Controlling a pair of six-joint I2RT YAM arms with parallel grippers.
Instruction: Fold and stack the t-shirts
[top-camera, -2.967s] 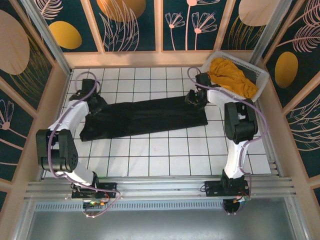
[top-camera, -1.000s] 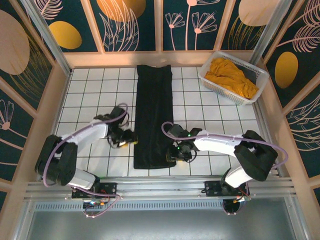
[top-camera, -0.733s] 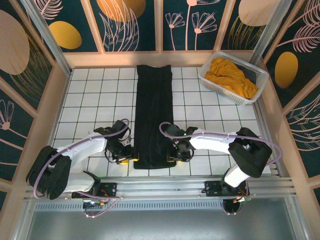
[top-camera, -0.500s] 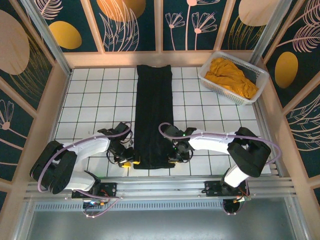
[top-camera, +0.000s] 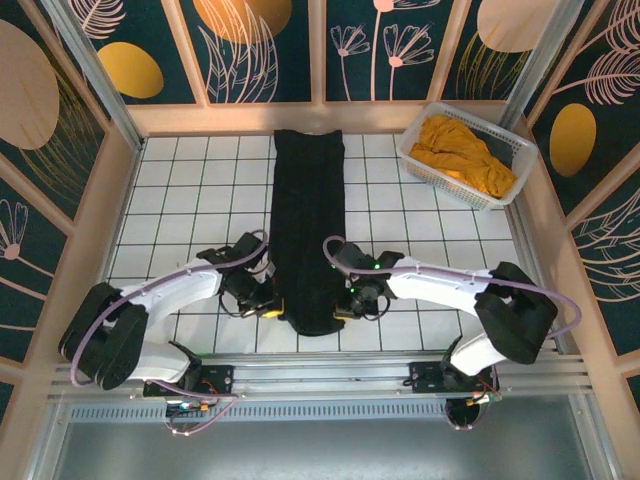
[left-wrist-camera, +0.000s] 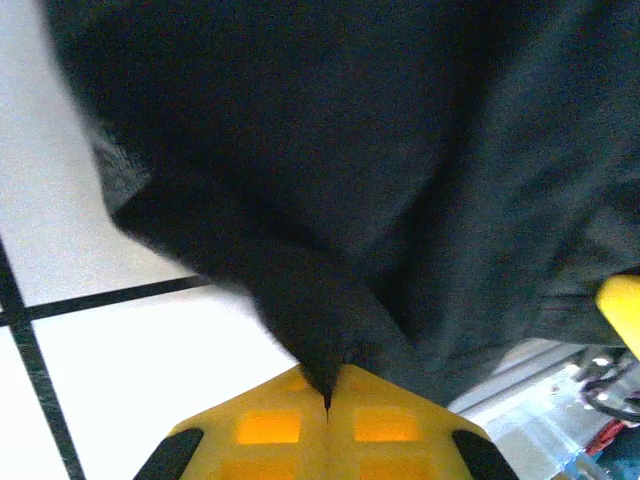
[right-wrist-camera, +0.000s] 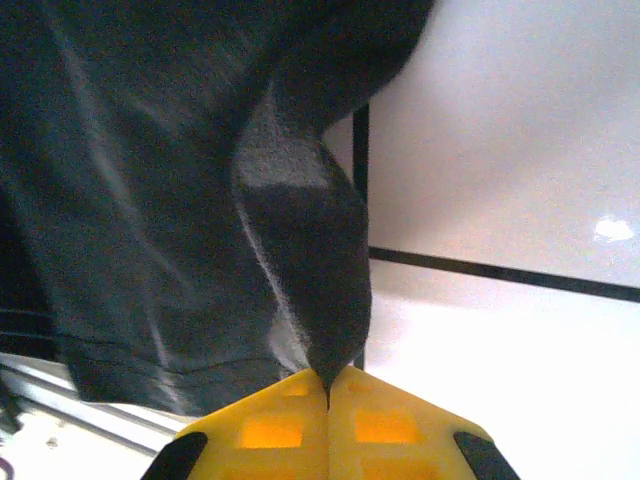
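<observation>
A long black t-shirt (top-camera: 308, 230) lies lengthwise down the middle of the tiled table (top-camera: 180, 200). The left gripper (top-camera: 270, 306) and the right gripper (top-camera: 346, 308) each pinch a near corner, jaws clamped tight on cloth. The half-fold seems to be starting; next, both corners should rise together toward the far end

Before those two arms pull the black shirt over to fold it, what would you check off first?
1. left gripper has cloth: ok, shut on the black t-shirt at its near left corner.
2. right gripper has cloth: ok, shut on the near right corner.
3. Grips level: ok, both sit at about the same tile row in the top view.
4. Shirt laid straight: ok, a long strip running to the far edge, bunched only at the near end.
5. Way clear: ok, the basket with the mustard t-shirt stands apart at the far right.
6. All layers pinched: cannot tell.
</observation>
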